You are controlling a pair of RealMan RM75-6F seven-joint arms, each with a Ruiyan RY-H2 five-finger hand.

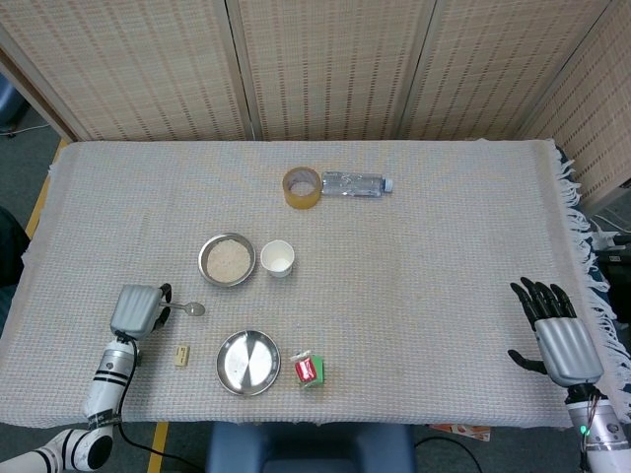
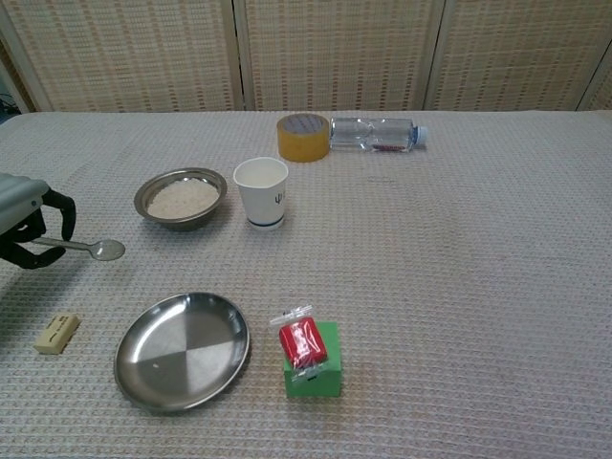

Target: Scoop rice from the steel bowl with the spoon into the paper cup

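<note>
Right now the left hand (image 2: 24,218) has its dark fingers curled around the handle of the small metal spoon (image 2: 91,250), whose bowl sticks out to the right, near the round steel bowl of white rice (image 2: 181,198) but apart from it. The white paper cup (image 2: 261,191) stands upright just beside that bowl on the woven grey tablecloth (image 2: 459,287). The right hand (image 1: 554,336) rests far off at the table's right edge, fingers spread and holding nothing.

The grip looks like the weak point: the handle is thin and only a short stretch seems caught, so the spoon could twist or slip once its tip pushes into the rice. A shallow steel bowl on cloth may also slide or tip if pressed at the rim, since nothing steadies it. The cup is light and narrow; a loaded spoon arriving tilted could spill grains onto the cloth or knock the cup over
</note>
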